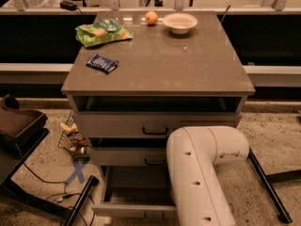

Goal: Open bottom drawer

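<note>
bottom drawer (pixel 134 188) pulled out past upper fronts, jaws hidden behind arm (pixel 200 173), grip unseen

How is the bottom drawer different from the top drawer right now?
The bottom drawer is pulled far out, its tray showing; the top drawer is barely out, its inside unseen. The white arm hides the bottom drawer's right side but only a corner of the top drawer. Both have pale fronts with small black handles. The hand is hidden behind the arm.
</note>
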`<state>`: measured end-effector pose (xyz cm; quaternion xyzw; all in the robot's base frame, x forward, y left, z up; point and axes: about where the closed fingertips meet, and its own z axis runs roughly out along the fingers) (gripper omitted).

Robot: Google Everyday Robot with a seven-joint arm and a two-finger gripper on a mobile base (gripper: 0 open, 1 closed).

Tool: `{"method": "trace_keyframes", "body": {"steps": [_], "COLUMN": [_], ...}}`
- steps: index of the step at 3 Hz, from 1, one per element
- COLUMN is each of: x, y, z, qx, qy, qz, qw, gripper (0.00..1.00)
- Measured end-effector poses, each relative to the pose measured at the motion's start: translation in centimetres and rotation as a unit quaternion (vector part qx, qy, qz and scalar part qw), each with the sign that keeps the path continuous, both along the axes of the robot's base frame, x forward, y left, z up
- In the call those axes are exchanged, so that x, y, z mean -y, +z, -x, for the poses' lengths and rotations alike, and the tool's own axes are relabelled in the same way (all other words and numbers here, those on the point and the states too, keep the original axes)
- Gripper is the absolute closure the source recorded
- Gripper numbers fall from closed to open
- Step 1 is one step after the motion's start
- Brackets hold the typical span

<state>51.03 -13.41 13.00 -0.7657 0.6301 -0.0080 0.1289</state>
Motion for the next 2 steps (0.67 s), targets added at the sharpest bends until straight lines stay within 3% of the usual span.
{"method": "trace_keyframes", "body": {"steps": [1,2], "x": [0.7,2.6], "y": [-0.3,0.7], "z": [1.8,6.9], "qx": [-0.028,-0.073], "qy": [-0.011,-0.047], "qz": [0.0,-0.009], "qw": [0.9996,0.9962], "gripper": [1.0,1.0]}}
